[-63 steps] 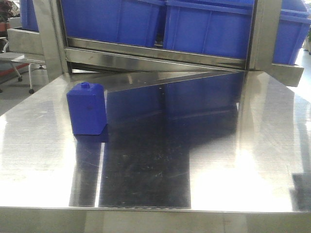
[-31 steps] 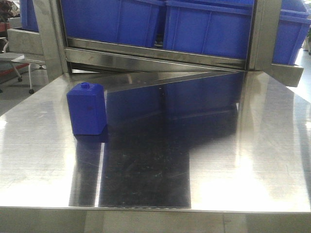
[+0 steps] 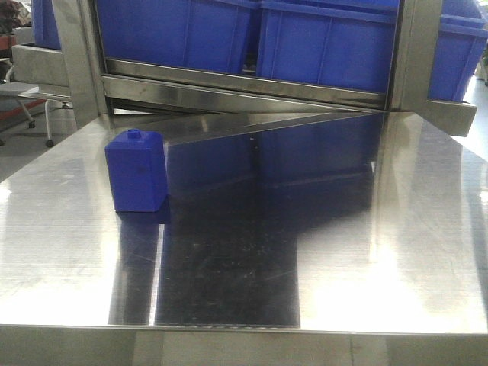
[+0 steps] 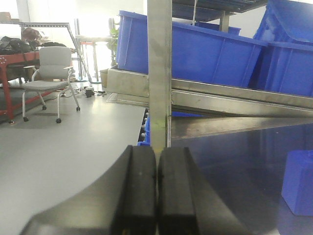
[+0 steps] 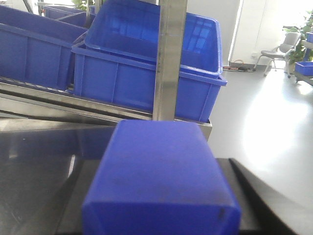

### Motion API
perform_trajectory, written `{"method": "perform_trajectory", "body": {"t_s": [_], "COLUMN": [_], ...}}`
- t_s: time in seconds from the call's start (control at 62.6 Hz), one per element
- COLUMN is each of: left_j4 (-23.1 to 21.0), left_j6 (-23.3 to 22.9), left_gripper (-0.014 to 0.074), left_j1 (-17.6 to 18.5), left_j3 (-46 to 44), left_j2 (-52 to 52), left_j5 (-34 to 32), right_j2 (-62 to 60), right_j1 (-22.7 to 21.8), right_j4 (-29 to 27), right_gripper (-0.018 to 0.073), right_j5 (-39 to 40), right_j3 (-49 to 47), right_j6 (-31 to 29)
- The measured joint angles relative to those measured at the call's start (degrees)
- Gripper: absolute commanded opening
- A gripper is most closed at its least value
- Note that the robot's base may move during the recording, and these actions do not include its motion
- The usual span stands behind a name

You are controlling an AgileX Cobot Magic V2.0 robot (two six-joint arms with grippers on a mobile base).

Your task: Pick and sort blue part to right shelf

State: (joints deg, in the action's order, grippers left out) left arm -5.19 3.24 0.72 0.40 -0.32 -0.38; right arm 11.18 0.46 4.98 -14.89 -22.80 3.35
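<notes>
On the left side of the brushed steel table [image 3: 343, 252] a small blue plastic block with a round cap on top [image 3: 137, 171] stands upright and alone, near the back edge and just in front of the rack's steel upright post [image 3: 76, 53]. Behind it, large blue plastic bins [image 3: 320, 38] sit side by side on the tilted steel shelf.

The left gripper [image 4: 156, 156] hangs off the table's left edge with its two black pads [image 4: 139, 191] pressed flat together and nothing between them. From its camera the capped block shows only as a blue corner at the far right [image 4: 298, 188], well apart from the pads. A grey office chair [image 4: 49, 73] stands on the floor beyond.

The right gripper [image 5: 159, 171] has a second blue plastic block [image 5: 156, 181] seated in its grip. One dark finger [image 5: 274, 205] lies along the block's right side. I cannot make out the other finger.
</notes>
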Motion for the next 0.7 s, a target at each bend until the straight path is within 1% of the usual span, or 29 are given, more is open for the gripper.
{"method": "perform_trajectory", "body": {"t_s": [0.703], "left_j4": [0.0], "left_j6": [0.0], "left_gripper": [0.0123], "left_j1": [0.0], "left_j3": [0.0], "left_j2": [0.0], "left_j5": [0.4], "right_j2": [0.0], "right_j1": [0.0], "right_j4": [0.0], "right_gripper": [0.0428], "right_j5": [0.0], "right_j3": [0.0], "right_j6": [0.0]}}
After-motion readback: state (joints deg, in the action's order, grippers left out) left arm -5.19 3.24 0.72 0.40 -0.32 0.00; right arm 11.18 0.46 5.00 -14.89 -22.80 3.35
